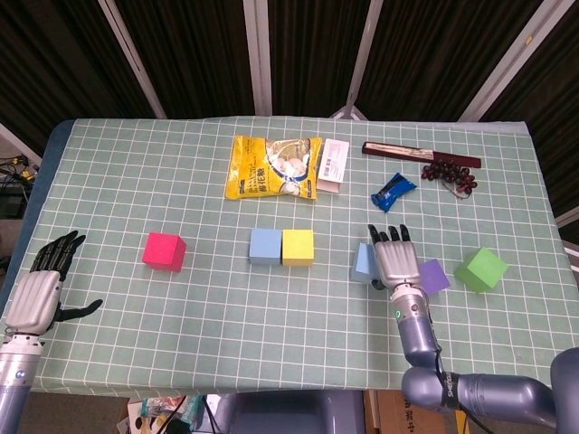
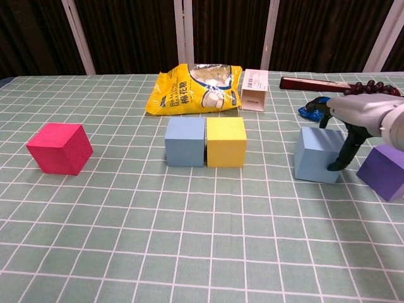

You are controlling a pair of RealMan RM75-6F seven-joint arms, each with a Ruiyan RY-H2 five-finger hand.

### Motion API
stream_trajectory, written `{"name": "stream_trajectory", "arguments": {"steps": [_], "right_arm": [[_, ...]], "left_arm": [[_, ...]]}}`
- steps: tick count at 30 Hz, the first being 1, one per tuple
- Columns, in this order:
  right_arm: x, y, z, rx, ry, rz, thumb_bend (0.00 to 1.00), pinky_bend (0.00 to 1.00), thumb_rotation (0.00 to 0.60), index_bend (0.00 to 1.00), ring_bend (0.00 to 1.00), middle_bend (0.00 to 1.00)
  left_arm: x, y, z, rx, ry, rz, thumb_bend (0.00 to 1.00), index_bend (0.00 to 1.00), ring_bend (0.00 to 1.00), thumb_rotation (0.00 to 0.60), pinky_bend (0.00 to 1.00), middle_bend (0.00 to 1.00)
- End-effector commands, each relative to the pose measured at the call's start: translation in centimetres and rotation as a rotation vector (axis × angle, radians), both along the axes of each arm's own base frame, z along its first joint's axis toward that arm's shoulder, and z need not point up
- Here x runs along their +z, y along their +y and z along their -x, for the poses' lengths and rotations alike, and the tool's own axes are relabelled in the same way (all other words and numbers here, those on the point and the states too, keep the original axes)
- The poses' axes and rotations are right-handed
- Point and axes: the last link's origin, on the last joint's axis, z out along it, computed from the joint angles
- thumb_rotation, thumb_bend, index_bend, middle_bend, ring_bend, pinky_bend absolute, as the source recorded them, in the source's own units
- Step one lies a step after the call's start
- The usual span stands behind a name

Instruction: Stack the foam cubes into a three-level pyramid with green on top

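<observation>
My right hand (image 1: 394,259) lies palm down just right of a light blue cube (image 1: 365,261), fingers stretched out. In the chest view its thumb (image 2: 341,154) is at the near face of that light blue cube (image 2: 315,154), by its right edge, and nothing is gripped. A purple cube (image 1: 433,276) sits just right of the hand, with the green cube (image 1: 481,268) beyond it. A blue cube (image 1: 265,245) and a yellow cube (image 1: 298,246) stand side by side, touching, at mid-table. The pink cube (image 1: 164,250) stands alone further left. My left hand (image 1: 41,289) rests open at the table's left edge.
At the back lie a yellow snack bag (image 1: 271,166), a white box (image 1: 332,165), a blue wrapper (image 1: 393,191), a dark case (image 1: 421,154) and grapes (image 1: 450,174). The purple cube (image 2: 385,170) stands close beside my right hand (image 2: 366,117).
</observation>
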Motion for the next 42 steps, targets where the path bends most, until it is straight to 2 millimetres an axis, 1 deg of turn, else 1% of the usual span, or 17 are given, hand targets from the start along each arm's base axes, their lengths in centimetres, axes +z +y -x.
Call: {"name": "stream_trajectory", "arguments": {"steps": [1, 6, 8, 10, 13, 23, 30, 36, 42], "right_arm": [[-0.1, 0.1, 0.1, 0.011, -0.004, -0.004, 0.18, 0.0, 0.6, 0.0, 0.14, 0.29], [-0.2, 0.1, 0.7, 0.003, 0.012, -0.006, 0.18, 0.0, 0.6, 0.0, 0.17, 0.32], [-0.2, 0.1, 0.9, -0.005, 0.015, -0.007, 0.18, 0.0, 0.6, 0.0, 0.21, 0.36], [-0.1, 0.1, 0.9, -0.005, 0.015, -0.005, 0.2, 0.0, 0.6, 0.0, 0.27, 0.42], [-0.1, 0.0, 0.6, 0.018, 0.011, 0.003, 0.22, 0.0, 0.6, 0.0, 0.31, 0.44], [-0.3, -0.8, -0.7, 0.162, -0.007, -0.011, 0.23, 0.0, 0.6, 0.0, 0.31, 0.44], [-0.6, -2.3, -1.5, 0.261, 0.065, -0.061, 0.23, 0.0, 0.6, 0.0, 0.31, 0.44], [-1.1, -3.7, -2.2, 0.265, 0.092, -0.071, 0.23, 0.0, 0.6, 0.0, 0.31, 0.44], [-1.5, -4.5, -2.8, 0.257, 0.105, -0.086, 0.23, 0.0, 0.6, 0.0, 0.31, 0.44]], "left_arm": [[0.0, 0.0, 0.0, 0.001, -0.002, 0.0, 0.08, 0.0, 0.0, 0.6, 0.0, 0.0], [0.0, -0.1, 0.0, 0.0, -0.002, 0.001, 0.08, 0.0, 0.0, 0.6, 0.0, 0.0], [0.0, 0.0, 0.0, 0.001, -0.002, 0.001, 0.08, 0.0, 0.0, 0.6, 0.0, 0.0], [0.0, 0.0, 0.0, 0.002, -0.003, 0.002, 0.08, 0.0, 0.0, 0.6, 0.0, 0.0], [0.0, 0.0, 0.0, 0.002, -0.003, 0.003, 0.08, 0.0, 0.0, 0.6, 0.0, 0.0], [0.0, 0.0, -0.1, 0.002, 0.0, -0.001, 0.08, 0.0, 0.0, 0.6, 0.0, 0.0], [-0.1, 0.1, 0.0, 0.003, 0.001, -0.005, 0.08, 0.0, 0.0, 0.6, 0.0, 0.0], [-0.1, 0.2, 0.0, 0.01, 0.002, -0.007, 0.08, 0.0, 0.0, 0.6, 0.0, 0.0], [-0.1, 0.2, 0.1, 0.022, 0.0, -0.007, 0.08, 0.0, 0.0, 0.6, 0.0, 0.0]]}}
